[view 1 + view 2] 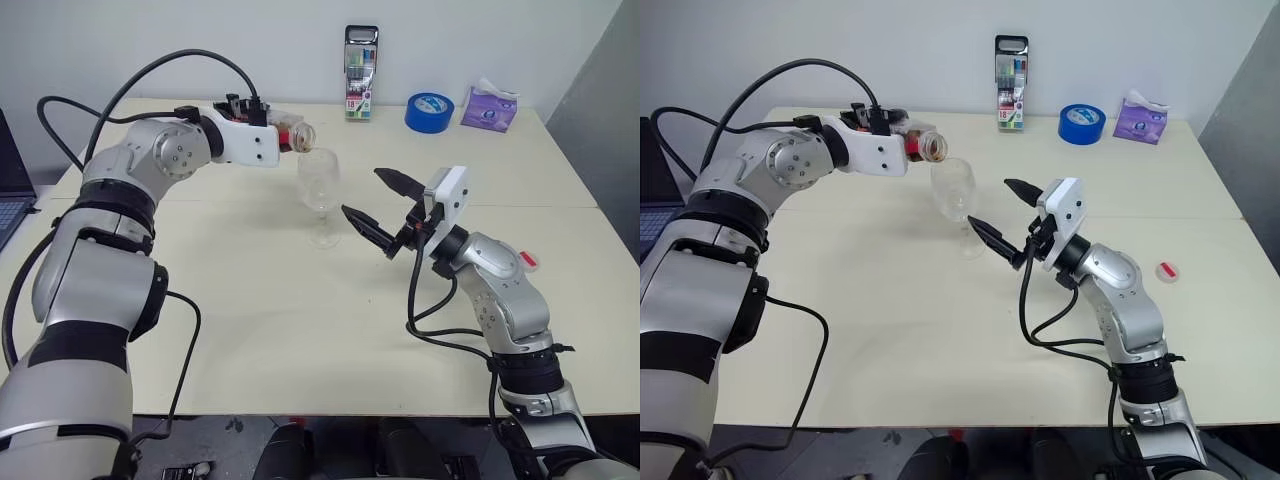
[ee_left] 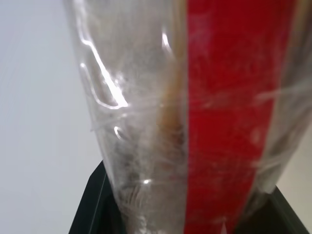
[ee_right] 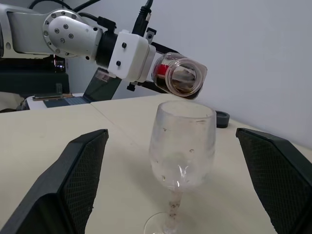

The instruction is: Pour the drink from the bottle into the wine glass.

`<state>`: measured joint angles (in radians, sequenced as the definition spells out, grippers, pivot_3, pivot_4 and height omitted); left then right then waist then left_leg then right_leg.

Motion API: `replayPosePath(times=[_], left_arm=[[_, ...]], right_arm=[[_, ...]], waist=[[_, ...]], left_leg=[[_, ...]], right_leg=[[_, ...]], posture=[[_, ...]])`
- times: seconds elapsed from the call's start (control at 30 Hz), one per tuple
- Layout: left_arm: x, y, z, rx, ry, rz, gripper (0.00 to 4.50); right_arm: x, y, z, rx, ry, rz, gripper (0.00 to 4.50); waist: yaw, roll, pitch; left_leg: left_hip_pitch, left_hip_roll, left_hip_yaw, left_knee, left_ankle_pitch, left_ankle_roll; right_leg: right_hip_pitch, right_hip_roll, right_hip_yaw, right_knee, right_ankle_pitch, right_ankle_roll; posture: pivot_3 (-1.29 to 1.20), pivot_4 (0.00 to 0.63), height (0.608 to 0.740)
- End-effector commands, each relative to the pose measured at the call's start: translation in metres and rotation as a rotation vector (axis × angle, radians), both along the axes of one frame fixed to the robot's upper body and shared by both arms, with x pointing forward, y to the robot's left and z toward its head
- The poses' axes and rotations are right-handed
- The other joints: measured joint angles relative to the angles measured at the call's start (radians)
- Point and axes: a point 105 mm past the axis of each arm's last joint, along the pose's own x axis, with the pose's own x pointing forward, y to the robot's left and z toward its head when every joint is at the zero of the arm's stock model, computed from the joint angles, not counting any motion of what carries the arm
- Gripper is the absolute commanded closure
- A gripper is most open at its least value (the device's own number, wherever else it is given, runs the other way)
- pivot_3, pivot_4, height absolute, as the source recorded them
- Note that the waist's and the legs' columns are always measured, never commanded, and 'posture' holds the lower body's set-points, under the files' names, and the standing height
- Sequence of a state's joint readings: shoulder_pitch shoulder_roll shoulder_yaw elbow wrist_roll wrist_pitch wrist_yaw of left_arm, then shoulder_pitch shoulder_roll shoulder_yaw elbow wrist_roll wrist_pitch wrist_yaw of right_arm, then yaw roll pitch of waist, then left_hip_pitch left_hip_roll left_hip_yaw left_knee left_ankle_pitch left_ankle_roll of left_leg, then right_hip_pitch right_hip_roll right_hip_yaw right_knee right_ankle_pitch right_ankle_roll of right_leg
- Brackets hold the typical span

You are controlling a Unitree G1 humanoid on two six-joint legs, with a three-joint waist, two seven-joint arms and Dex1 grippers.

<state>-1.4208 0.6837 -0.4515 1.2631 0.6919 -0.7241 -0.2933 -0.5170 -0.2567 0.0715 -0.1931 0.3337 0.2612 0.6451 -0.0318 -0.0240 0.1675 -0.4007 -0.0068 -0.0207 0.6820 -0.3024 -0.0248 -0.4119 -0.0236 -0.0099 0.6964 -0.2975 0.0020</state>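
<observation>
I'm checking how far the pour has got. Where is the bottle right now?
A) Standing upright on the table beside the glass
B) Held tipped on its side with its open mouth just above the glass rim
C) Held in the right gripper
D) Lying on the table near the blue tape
B: the left gripper holds the bottle tipped over, its open mouth just above the rim of the wine glass, which stands on the table.

**What is hard to see**

The left gripper point(image 1: 283, 138) is covering most of the bottle point(image 1: 297, 135), so just its open mouth is peeking out. In the left wrist view the bottle point(image 2: 195, 122) is looking blurry and is running off the edges. The wine glass point(image 3: 181, 156) is losing part of its foot at the picture's edge. The drink point(image 3: 185, 88) is showing as a small dark bit; how much is hard to tell.
</observation>
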Motion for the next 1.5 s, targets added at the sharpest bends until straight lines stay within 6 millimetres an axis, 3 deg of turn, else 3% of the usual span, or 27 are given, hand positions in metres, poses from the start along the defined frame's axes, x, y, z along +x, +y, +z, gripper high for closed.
replayPosePath(times=[0.03, 1.5], left_arm=[[-0.003, -0.002, 0.029, 0.018, -0.102, -0.012, 2.84], [-0.002, 0.003, 0.047, 0.153, -0.198, 0.035, 2.84]], right_arm=[[-0.006, -0.001, 0.011, 0.025, -0.06, -0.009, 0.0], [-0.006, 0.002, 0.015, -0.009, -0.119, -0.01, 0.0]], waist=[[0.0, 0.0, 0.0], [0.0, 0.0, 0.0]], left_leg=[[0.0, 0.0, 0.0, 0.0, 0.0, 0.0], [0.0, 0.0, 0.001, 0.001, 0.0, 0.0]], right_leg=[[0.0, 0.0, 0.0, 0.0, 0.0, 0.0], [-0.001, 0.0, 0.0, 0.001, 0.0, 0.0]], posture=[[0.0, 0.15, 0.74], [0.0, 0.15, 0.74]])
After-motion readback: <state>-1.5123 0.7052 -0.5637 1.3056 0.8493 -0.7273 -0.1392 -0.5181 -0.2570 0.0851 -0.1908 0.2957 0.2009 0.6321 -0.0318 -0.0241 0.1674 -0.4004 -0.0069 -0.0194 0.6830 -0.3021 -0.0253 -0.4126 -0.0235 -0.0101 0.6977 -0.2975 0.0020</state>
